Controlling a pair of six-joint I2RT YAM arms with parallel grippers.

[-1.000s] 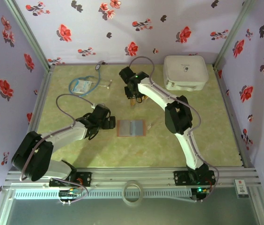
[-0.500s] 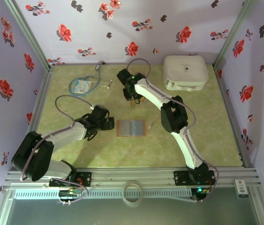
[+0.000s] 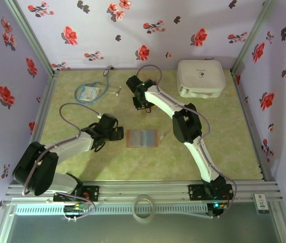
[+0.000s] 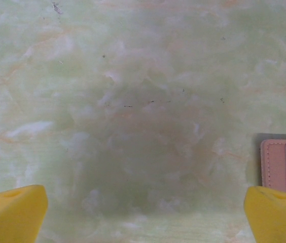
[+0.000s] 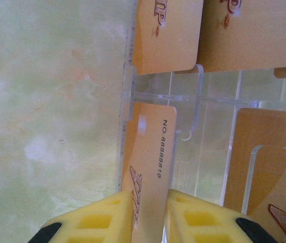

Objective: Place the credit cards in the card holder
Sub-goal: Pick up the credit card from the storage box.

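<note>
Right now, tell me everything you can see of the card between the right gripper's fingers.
The credit card is thin and tan-orange, plastic by its look, with rounded corners, a dark printed number along one edge and a brown logo partly hidden. It stands in a slot of a clear rack, beside other cards like it. The right gripper has its yellow fingers on either side of it, not yet pinching it.

Your top camera looks down over the whole bench point(image 3: 82, 162); both wrist cameras face it closely, the left sharing the card holder point(image 4: 283, 165).
</note>
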